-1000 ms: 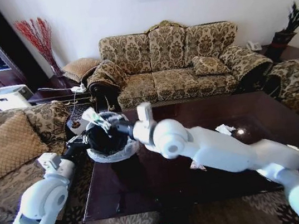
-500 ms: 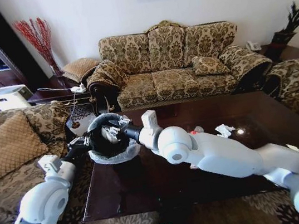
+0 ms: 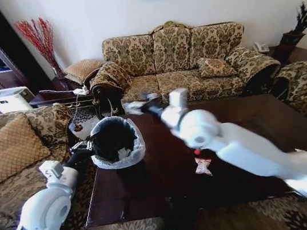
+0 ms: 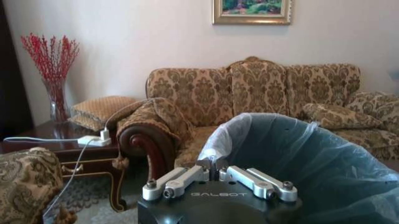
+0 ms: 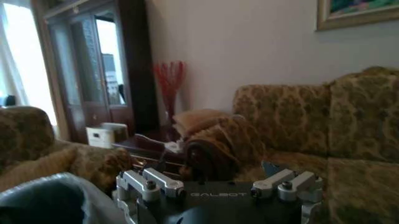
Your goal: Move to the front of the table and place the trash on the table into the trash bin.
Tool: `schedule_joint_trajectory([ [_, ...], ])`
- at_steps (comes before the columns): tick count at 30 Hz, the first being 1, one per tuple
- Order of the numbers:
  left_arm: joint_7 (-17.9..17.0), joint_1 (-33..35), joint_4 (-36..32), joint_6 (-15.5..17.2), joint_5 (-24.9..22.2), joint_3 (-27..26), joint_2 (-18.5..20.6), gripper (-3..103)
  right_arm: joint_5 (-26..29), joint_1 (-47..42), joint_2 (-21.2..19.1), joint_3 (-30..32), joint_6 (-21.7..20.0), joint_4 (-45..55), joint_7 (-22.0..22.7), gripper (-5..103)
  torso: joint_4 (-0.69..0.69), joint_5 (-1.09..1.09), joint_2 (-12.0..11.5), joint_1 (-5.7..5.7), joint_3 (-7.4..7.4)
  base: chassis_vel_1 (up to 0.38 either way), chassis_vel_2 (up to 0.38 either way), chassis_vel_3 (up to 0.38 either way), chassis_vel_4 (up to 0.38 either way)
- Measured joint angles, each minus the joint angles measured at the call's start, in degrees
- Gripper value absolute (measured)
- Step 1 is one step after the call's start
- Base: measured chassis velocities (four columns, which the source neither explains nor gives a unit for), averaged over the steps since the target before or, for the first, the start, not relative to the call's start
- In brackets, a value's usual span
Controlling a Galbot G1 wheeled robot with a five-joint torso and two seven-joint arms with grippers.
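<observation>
Trash (image 3: 201, 165) on the table (image 3: 154, 198): one crushed clear piece with a red label, lying near the middle of the glossy dark top, well apart from the trash bin (image 3: 137, 147), and white scraps further right, mostly hidden by the right arm. Inside the bin, one white scrap (image 3: 123, 152) at the bottom.

Left gripper (image 4: 212, 164) clenched on the folded bag at the bin's rim, holding the bin at the left edge of the table. Right gripper (image 3: 135, 105) raised over the far side of the table, beyond the bin, fingers spread wide and carrying nothing; the same is seen in the right wrist view (image 5: 218, 184).

Possible troubles from here, as a judgement only:
- Thin plastic in the left grip, not the hard wall of the bin. Could stretch, tear or slip out, and then the bin could tilt or drop off the edge.
- Long way for the right arm to reach the labelled piece. Could brush the bin rim while passing near it.
- Crushed, uneven shape on a slippery top. Could slide away or spring out of the closing fingers, or be pushed toward the table edge.
</observation>
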Motion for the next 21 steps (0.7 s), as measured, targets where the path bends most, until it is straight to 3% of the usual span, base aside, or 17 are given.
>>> schedule_joint_trajectory([
  [1, 0.1, 0.0, 0.0, 0.0, 0.0, 0.0, 0.0, 2, -2.7, -6.5, -2.9, 2.5, 0.8, 0.8, -0.1, 100, -0.02, 0.02, 0.0, 0.0, 0.0, 0.0, 0.0, 0.0, 0.0],
  [2, 0.1, 0.0, 0.0, 0.0, 0.0, 0.0, 0.0, 2, -2.7, -6.5, -2.9, 2.5, 0.8, 0.8, -0.1, 100, -0.02, 0.02, 0.0, 0.0, 0.0, 0.0, 0.0, 0.0, 0.0],
  [4, 1.1, 0.0, 0.0, -0.2, 0.7, 0.0, -0.1, 2, -9.3, -18.9, -5.6, 7.8, 2.0, 2.4, 0.5, 100, -0.02, -0.03, 0.0, -0.01, -0.01, 0.0, 0.0, 0.0, 0.0],
  [5, 1.5, 0.0, 0.1, -0.5, 1.4, 0.0, -0.3, 2, -12.1, -24.2, -5.6, 9.5, 2.2, 2.9, 1.3, 100, -0.01, -0.04, 0.0, -0.01, -0.01, 0.0, 0.0, 0.0, 0.0],
  [6, 1.5, 0.0, 0.1, -0.5, 1.4, 0.0, -0.3, 2, -12.1, -24.2, -5.6, 9.5, 2.2, 2.9, 1.3, 100, -0.01, -0.04, 0.0, -0.01, -0.01, 0.0, 0.0, 0.0, 0.0],
  [8, 2.0, -0.3, 0.5, -0.9, 3.3, 0.4, -0.6, 2, -18.4, -35.0, -3.6, 14.4, 2.8, 3.7, 2.5, 100, 0.0, -0.02, 0.0, -0.02, -0.01, 0.0, 0.0, 0.0, 0.0],
  [9, 2.0, -0.3, 0.5, -0.9, 3.3, 0.4, -0.6, 2, -18.4, -35.0, -3.6, 14.4, 2.8, 3.7, 2.5, 100, 0.0, -0.02, 0.0, -0.02, -0.01, 0.0, 0.0, 0.0, 0.0],
  [13, 3.0, -0.5, 0.4, -1.7, 4.9, 1.0, -0.6, 2, -31.8, -55.0, 5.8, 24.5, 6.0, 2.8, 1.3, 100, 0.01, -0.04, 0.0, -0.01, -0.01, 0.0, 0.0, 0.0, 0.0],
  [17, 3.4, -0.8, 0.2, -2.1, 5.2, 1.0, 0.0, 2, -37.0, -59.7, 9.6, 26.2, 8.7, 0.7, 0.4, 100, -0.01, -0.07, 0.0, -0.02, -0.01, 0.0, 0.0, 0.0, 0.0],
  [19, 3.5, -1.0, 0.2, -2.7, 5.1, 0.5, 1.2, 2, -41.8, -60.8, 14.0, 25.4, 11.9, -3.0, -0.6, 100, -0.01, -0.04, 0.0, -0.02, -0.01, -0.04, -0.036, -0.073, -0.046],
  [21, 3.5, -1.1, 0.2, -2.8, 5.1, 0.3, 1.6, 2, -42.4, -60.6, 15.1, 24.9, 12.3, -3.9, -0.7, 100, 0.0, -0.04, 0.0, -0.02, -0.01, -0.055, -0.041, -0.06, -0.058],
])
